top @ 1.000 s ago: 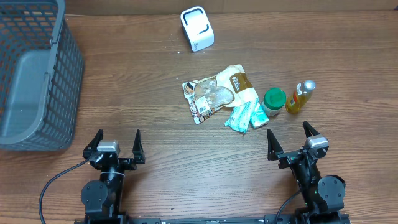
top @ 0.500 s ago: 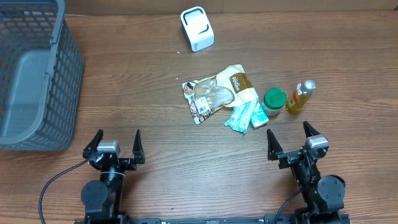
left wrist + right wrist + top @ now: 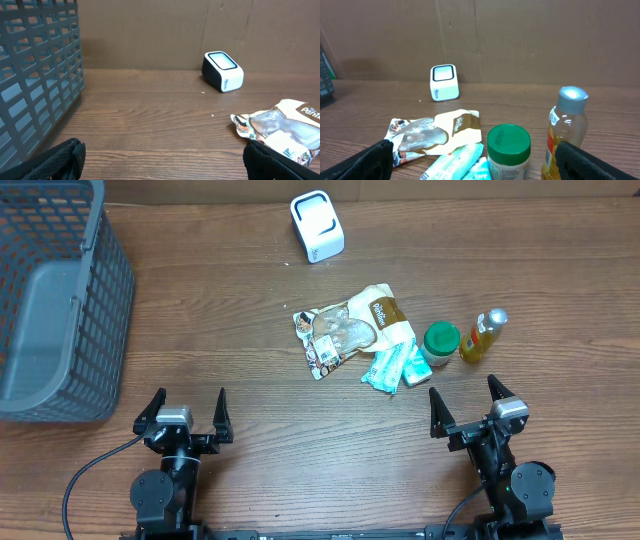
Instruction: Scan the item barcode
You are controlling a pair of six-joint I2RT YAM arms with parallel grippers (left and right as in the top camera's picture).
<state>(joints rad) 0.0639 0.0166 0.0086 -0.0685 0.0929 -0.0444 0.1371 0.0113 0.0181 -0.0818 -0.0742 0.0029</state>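
Left gripper [image 3: 188, 400] and right gripper [image 3: 463, 390] gape empty at the table's [image 3: 230, 330] near edge; better the right lifts the green-lidded jar [image 3: 440, 343] right of centre, turning its barcode toward the far-edge scanner [image 3: 317, 226].

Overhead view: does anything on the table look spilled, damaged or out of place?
Nothing is spilled. The snack bags lie in a loose overlapping heap, with the teal packet beside the green-lidded jar. The yellow bottle stands upright.
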